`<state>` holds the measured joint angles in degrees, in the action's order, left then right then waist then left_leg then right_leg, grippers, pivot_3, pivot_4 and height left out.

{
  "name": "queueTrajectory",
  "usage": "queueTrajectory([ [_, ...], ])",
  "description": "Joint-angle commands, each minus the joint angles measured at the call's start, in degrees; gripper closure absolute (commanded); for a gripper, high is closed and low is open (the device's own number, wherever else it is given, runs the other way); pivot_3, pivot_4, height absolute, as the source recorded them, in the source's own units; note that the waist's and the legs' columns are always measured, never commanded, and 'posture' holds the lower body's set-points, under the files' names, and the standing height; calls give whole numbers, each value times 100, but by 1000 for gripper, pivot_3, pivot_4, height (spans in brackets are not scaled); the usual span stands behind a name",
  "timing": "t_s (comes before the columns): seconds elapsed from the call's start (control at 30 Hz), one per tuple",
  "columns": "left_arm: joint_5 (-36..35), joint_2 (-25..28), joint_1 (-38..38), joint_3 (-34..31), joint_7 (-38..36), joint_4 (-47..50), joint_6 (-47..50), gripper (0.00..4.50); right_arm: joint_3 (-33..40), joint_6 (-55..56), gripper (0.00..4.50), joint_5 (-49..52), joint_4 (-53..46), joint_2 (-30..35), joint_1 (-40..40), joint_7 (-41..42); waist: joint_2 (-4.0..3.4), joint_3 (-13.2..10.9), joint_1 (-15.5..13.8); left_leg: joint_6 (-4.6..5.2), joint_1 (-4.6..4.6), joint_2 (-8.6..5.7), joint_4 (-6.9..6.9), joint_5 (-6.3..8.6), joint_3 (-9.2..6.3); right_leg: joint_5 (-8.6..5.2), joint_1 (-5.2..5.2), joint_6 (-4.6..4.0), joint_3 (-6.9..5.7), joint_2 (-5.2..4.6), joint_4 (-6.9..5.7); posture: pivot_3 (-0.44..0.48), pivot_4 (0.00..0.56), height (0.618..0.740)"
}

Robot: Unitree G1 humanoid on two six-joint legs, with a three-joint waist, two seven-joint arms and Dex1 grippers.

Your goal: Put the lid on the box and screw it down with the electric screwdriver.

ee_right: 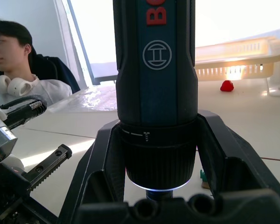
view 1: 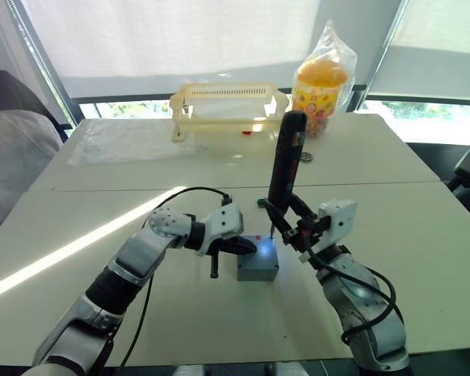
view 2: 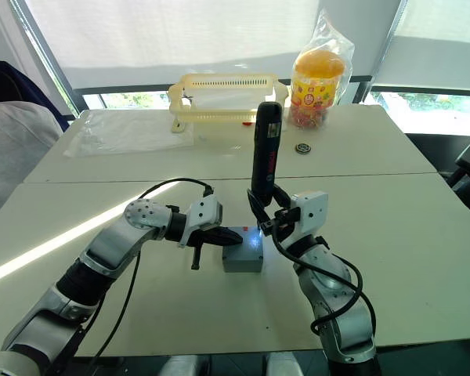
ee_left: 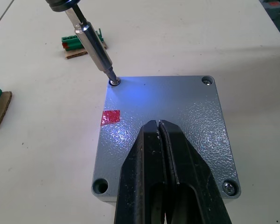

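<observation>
R fingers (view 2: pixel 268 222) clamp the electric screwdriver (view 2: pixel 265 149), top-heavy so grip low, bit in lid (ee_left: pixel 168 116) corner screw; L fingers (ee_left: pixel 159 133) closed & empty, press the light box (view 1: pixel 258 270).

Box (view 1: pixel 258 262) at frame centre, lid (ee_left: pixel 168 126) on it; basket (view 1: pixel 229 107) top centre, snack jar (view 1: pixel 321 88) to its right.

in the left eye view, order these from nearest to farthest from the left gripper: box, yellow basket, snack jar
1. box: right beside the left gripper, toward the robot's right.
2. yellow basket: far side of the table, middle.
3. snack jar: far side, right of the basket.
</observation>
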<state>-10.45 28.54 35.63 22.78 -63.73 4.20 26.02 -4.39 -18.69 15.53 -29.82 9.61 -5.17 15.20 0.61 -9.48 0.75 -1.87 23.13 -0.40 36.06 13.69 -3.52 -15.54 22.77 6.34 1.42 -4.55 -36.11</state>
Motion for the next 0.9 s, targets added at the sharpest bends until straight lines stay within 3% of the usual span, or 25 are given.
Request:
queueTrajectory([
  [0.03, 147, 68, -83, 131, -12, -78, 107, 4500, -1, 272, 2743, -27, -135, -36, -46, 33, 0, 0, 1, 0, 0, 0, 0, 0, 0, 0, 0, 0, 0, 0, 0, 0, 150, 740],
  [0.63, 160, 52, -72, 147, 3, -85, 100, 4500, -17, 348, 2743, -68, -66, -32, 55, 100, 0, 0, 2, 0, -2, 0, 1, 0, -1, 7, -2, 12, 0, 1, -2, 0, 150, 740],
  [0.9, 165, 67, -107, 137, 27, -47, 104, 4500, -228, 633, 2743, -233, 441, -128, 113, 152, 1, 1, 4, 0, -9, 0, 1, 0, -1, 7, -9, 12, 0, 1, -2, 0, 150, 740],
])
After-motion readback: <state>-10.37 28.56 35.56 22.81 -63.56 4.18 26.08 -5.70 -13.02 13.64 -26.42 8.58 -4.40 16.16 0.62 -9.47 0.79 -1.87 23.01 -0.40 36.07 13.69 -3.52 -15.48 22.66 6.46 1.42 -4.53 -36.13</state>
